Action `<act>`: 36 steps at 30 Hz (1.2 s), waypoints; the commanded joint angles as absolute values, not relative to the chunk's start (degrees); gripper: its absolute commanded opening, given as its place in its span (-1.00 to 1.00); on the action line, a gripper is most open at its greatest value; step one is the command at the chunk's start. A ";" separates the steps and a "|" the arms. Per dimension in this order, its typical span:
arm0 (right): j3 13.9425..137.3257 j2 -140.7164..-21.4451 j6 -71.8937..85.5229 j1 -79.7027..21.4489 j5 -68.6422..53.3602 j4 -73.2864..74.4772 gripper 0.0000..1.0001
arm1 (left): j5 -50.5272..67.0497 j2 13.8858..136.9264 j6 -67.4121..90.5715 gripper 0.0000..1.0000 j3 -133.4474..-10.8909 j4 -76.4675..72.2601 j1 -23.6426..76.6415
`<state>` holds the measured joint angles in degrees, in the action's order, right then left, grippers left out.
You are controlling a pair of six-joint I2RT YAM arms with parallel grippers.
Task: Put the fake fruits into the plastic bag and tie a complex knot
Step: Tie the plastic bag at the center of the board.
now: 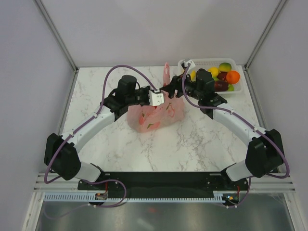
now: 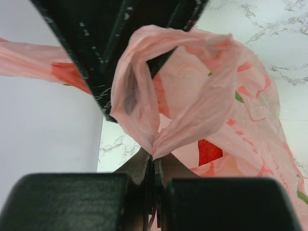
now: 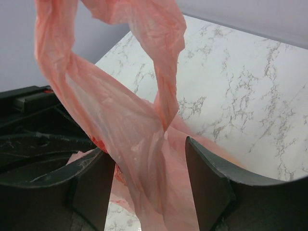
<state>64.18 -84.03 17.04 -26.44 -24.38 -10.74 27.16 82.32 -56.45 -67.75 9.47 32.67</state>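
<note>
The pink plastic bag [image 1: 156,115] stands mid-table. My left gripper [image 1: 161,97] is shut on one bag handle; in the left wrist view the handle loop [image 2: 139,91] rises from the closed jaws [image 2: 155,161]. My right gripper [image 1: 171,90] is open, and the other handle loop [image 3: 120,120] hangs between its spread fingers [image 3: 211,187] without being pinched. That handle sticks up at the bag's far side [image 1: 166,72]. Several fake fruits, among them yellow [image 1: 213,71], orange [image 1: 233,77] and dark purple [image 1: 221,85], lie in the basket. I cannot tell whether the bag holds fruit. No knot shows.
The white lattice basket [image 1: 204,61] stands at the back right, just behind my right wrist. Grey walls enclose the marble table [image 1: 168,149] on three sides. My two grippers are close together above the bag's mouth.
</note>
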 commanded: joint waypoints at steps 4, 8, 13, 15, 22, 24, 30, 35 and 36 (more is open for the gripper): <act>68.73 -85.96 20.65 -26.28 -24.25 -14.50 0.36 | 29.00 80.77 -58.80 -0.96 -67.24 7.65 32.96; 68.64 -86.13 21.09 -26.19 -23.82 -15.03 0.48 | 28.83 80.86 -59.06 -0.95 -67.24 7.73 32.96; 68.82 -86.57 21.18 -26.10 -24.44 -15.64 0.51 | 28.83 80.25 -59.33 -0.95 -66.80 7.65 32.96; 68.82 -86.75 21.09 -26.02 -23.30 -15.38 0.51 | 28.92 79.98 -59.41 -0.95 -66.53 7.65 32.96; 68.82 -86.84 22.32 -24.26 -21.71 -15.64 0.36 | 28.92 78.75 -59.94 -0.95 -65.66 7.73 32.96; 68.82 -86.84 22.32 -24.26 -21.80 -15.64 0.33 | 28.74 78.40 -60.03 -0.95 -65.48 7.73 32.96; 68.82 -86.49 21.53 -24.26 -26.71 -16.35 0.38 | 27.08 79.10 -61.08 -0.95 -66.35 8.08 33.13; 68.47 -85.87 20.83 -24.26 -30.32 -16.88 0.38 | 23.38 80.95 -61.79 -0.95 -68.29 9.58 34.36; 68.38 -85.70 21.00 -24.34 -31.11 -16.88 0.38 | 22.51 81.21 -62.05 -0.95 -68.38 9.67 34.45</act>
<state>66.48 -86.76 21.50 -24.21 -27.22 -13.85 25.50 80.27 -58.89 -65.91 9.65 33.78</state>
